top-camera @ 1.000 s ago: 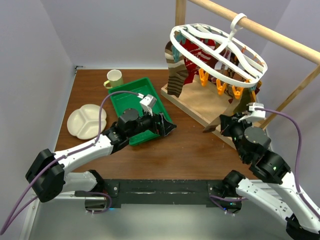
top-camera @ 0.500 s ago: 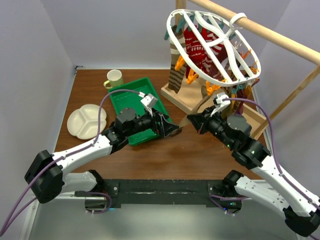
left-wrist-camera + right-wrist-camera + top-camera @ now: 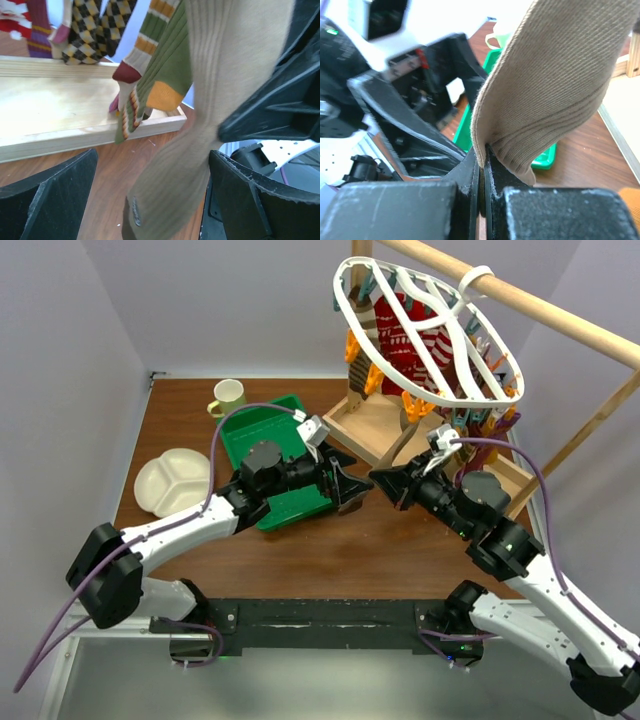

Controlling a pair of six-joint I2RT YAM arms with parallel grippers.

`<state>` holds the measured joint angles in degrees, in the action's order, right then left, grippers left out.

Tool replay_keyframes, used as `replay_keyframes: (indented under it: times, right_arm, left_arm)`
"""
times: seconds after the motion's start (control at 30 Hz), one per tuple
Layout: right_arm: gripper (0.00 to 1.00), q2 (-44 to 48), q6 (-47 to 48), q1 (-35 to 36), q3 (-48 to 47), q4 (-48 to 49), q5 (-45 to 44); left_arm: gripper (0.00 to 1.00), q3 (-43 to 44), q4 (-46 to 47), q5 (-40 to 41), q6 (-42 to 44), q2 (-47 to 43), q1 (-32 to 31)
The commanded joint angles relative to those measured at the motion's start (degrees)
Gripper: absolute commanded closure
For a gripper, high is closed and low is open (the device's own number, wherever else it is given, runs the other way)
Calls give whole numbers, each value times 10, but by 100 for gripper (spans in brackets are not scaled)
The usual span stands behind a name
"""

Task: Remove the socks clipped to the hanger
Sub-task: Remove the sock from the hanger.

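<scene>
Tan sock (image 3: 555, 85) in right gripper (image 3: 481, 161) — upper end beyond the frame.

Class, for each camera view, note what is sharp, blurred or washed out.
Top external: evenly lit, hanger sharp. Left wrist: tan sock close up, slightly soft. Right wrist: sock ribbing crisp, left arm behind it out of focus, top washed out white.

The left arm (image 3: 180, 530) reaches from its base at 7 o'clock, forearm low and nearly level. Its black two-finger left hand (image 3: 355, 485) points toward 3 o'clock, fingers (image 3: 55, 200) spread wide apart. The right arm (image 3: 520, 560) comes from 5 o'clock with its elbow raised. Its black right hand (image 3: 382, 478) is aimed at 9 o'clock, jaws pressed together on a tan ribbed fabric sock (image 3: 550, 90). The two hands sit nearly tip to tip.
</scene>
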<state>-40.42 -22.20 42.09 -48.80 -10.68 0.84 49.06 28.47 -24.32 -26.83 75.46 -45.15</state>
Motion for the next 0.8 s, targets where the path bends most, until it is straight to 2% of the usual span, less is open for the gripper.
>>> replay_keyframes:
  times: [0.0,0.13,0.23,0.27,0.33,0.37,0.43,0.47,0.53,0.57,0.6,0.67,0.73,0.77]
  right_arm:
    - [100,12,-11,2,6,23,8]
    - [100,16,-17,1,20,36,5]
    - [100,26,-24,1,38,53,-5]
    - [100,28,-28,1,42,56,-8]
    - [100,38,-31,2,55,65,-8]
    - [100,40,-34,2,59,73,-17]
    - [100,51,-37,1,74,83,-20]
    - [100,55,-41,1,78,93,-22]
    - [100,62,-44,2,92,103,-24]
    - [100,68,-47,2,96,104,-25]
    - [100,70,-48,2,102,104,-28]
    - [100,75,-48,1,106,116,-36]
    - [87,80,-47,2,106,110,-65]
    - [68,89,-44,2,107,109,-72]
  left_arm:
    - [1,17,58,-49,-4,19,-4]
    - [6,2,104,-64,-37,26,-3]
    - [16,-5,135,-89,-68,44,-4]
    - [27,-8,145,-96,-75,48,-4]
    - [34,-12,165,-106,-89,57,-8]
    - [44,-12,169,-109,-92,58,-9]
    - [53,-11,167,-108,-95,63,-13]
    - [65,-8,162,-105,-95,63,-15]
    - [76,-4,141,-101,-86,63,-19]
    - [89,-1,135,-93,-84,62,-20]
    - [96,0,127,-86,-82,61,-21]
    - [100,4,97,-59,-70,55,-26]
    - [100,7,61,-32,-55,45,-32]
    - [100,11,49,-8,-49,43,-35]
